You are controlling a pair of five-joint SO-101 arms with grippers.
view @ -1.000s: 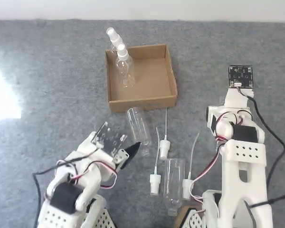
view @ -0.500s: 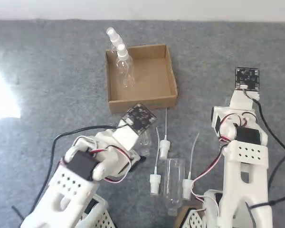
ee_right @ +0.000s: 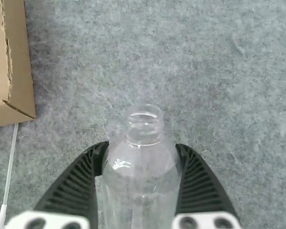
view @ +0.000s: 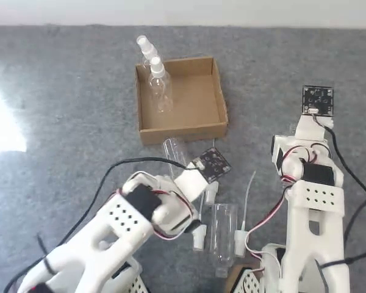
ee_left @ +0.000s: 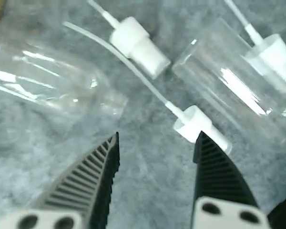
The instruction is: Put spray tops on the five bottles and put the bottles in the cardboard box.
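Note:
My left gripper (ee_left: 157,143) hangs open just above the grey mat, with a white spray top (ee_left: 200,126) close to one of its fingers. Another spray top (ee_left: 138,40) and two uncapped clear bottles (ee_left: 43,78) (ee_left: 229,81) lie beyond it. In the high view the left arm (view: 140,210) stretches over the loose spray tops (view: 211,190) and partly covers a lying bottle (view: 172,151). My right gripper (ee_right: 142,145) is shut on an uncapped clear bottle (ee_right: 143,157), held upright over the mat. The cardboard box (view: 216,91) holds one capped bottle (view: 160,88); a second capped bottle (view: 144,47) is at its far left corner.
An uncapped bottle (view: 222,235) lies near the front between two spray tops (view: 199,235) (view: 241,239). The right arm (view: 308,183) stands folded at the right, with cables beside it. Open grey mat spreads to the left and far right of the box.
The left arm has swung from the front left toward the middle and now hangs over the loose spray tops. The right arm shifted slightly, then held still with its bottle.

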